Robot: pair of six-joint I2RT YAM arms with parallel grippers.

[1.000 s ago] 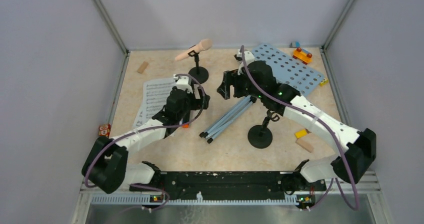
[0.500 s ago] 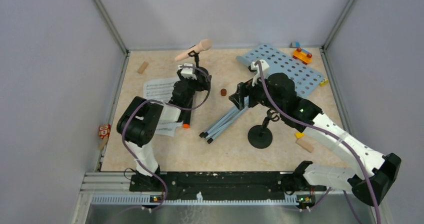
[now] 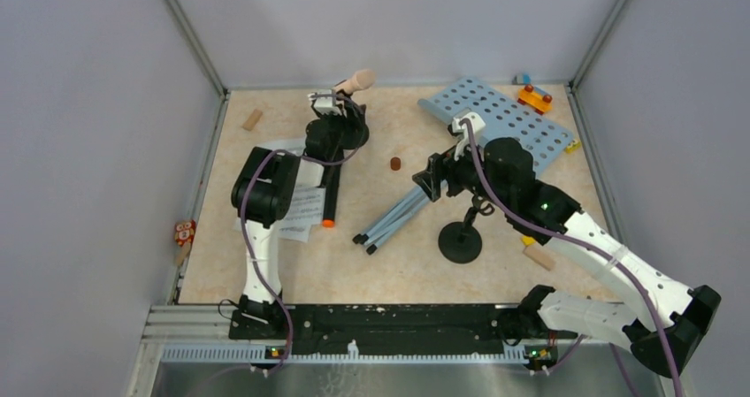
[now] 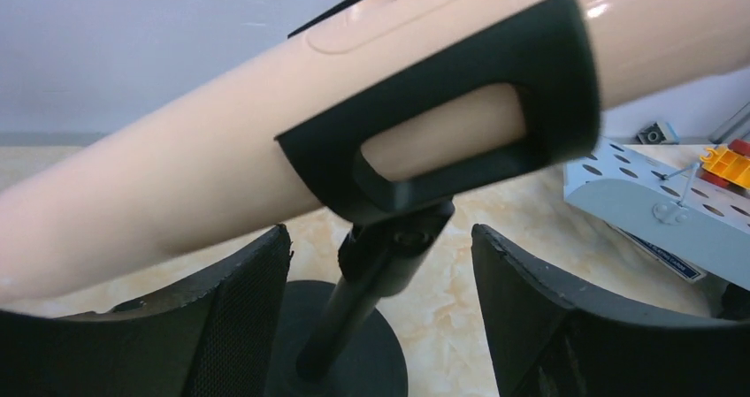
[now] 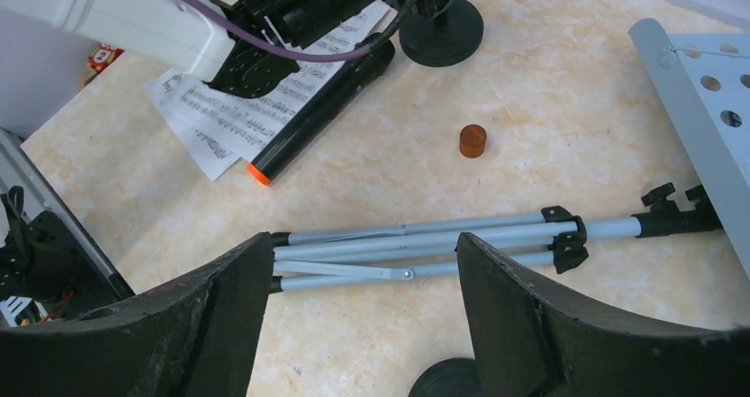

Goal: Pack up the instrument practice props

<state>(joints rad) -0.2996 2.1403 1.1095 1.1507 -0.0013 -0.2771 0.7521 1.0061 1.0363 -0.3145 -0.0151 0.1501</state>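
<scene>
Jaws spread on both arms. Left gripper point(image 4: 380, 326) straddles the stem of the rear mic holder point(image 4: 382, 366), no contact visible; beige microphone point(image 4: 221, 176) sits tilted in its clip. Right gripper point(image 5: 363, 255) hovers over the grey tripod legs point(image 5: 424, 238), lying folded flat, joined to the light-blue music rack point(image 3: 504, 118). Black microphone point(image 5: 323, 105) lies partly on the sheet music point(image 5: 203, 123). Second mic holder point(image 3: 461, 238) stands upright just beside the legs.
</scene>
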